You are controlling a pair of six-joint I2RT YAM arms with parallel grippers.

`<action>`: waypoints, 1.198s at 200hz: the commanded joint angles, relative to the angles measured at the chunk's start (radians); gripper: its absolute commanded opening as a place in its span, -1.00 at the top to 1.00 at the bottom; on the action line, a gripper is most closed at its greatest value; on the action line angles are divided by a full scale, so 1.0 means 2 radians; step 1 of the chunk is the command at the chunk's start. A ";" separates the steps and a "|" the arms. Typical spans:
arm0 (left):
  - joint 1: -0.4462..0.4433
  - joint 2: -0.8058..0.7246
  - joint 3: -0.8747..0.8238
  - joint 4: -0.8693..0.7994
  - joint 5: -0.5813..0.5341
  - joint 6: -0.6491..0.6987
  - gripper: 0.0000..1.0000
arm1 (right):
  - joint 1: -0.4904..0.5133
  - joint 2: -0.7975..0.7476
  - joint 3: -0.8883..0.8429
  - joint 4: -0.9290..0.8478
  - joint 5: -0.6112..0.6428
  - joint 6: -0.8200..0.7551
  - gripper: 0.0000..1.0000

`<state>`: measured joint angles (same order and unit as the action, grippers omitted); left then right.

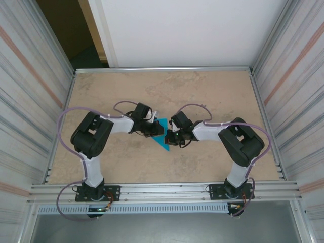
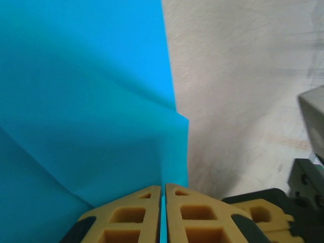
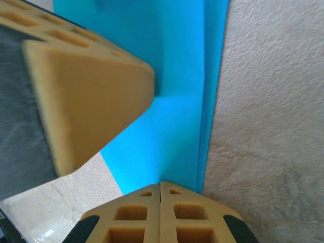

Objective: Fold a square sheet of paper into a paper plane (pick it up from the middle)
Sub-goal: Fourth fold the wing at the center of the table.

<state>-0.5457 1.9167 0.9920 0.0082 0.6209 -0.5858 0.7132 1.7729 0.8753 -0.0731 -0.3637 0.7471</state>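
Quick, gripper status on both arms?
Left gripper: shut on the blue paper.
Right gripper: shut, apparently pinching the same paper's edge.

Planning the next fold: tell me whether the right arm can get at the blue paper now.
Likely yes: the right fingers, shut, sit at the paper's edge with nothing between; the left fingers crowd in close by.

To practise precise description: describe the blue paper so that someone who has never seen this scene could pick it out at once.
On the beige table, look to the middle, where the left gripper and the right gripper meet. Between them is the blue paper, folded to a pointed triangle. It is the only blue thing among the black arms.
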 commanded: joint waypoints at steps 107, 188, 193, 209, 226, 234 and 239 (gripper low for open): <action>0.076 0.087 0.123 -0.067 -0.009 0.058 0.74 | -0.025 0.072 -0.023 -0.141 0.016 -0.049 0.95; 0.112 0.141 0.266 -0.164 -0.050 0.106 0.74 | -0.026 0.064 -0.016 -0.133 0.007 -0.045 0.94; 0.112 0.138 0.274 -0.165 -0.049 0.106 0.74 | -0.025 0.063 -0.015 -0.132 0.007 -0.045 0.94; 0.112 0.116 0.280 -0.157 -0.038 0.094 0.74 | -0.026 0.059 -0.011 -0.129 0.008 -0.043 0.94; 0.107 0.070 0.247 -0.128 -0.030 0.076 0.74 | -0.026 0.053 -0.007 -0.124 0.007 -0.041 0.93; 0.104 0.046 0.220 -0.111 -0.027 0.069 0.73 | -0.026 0.051 -0.006 -0.120 0.004 -0.040 0.93; 0.101 0.031 0.200 -0.101 -0.027 0.062 0.73 | -0.027 0.048 -0.004 -0.119 0.003 -0.039 0.93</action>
<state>-0.3141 2.1365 1.4914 -0.2565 0.5587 -0.4271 0.6651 1.8153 0.9146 -0.1246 -0.4702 0.6754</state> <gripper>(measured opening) 0.133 0.046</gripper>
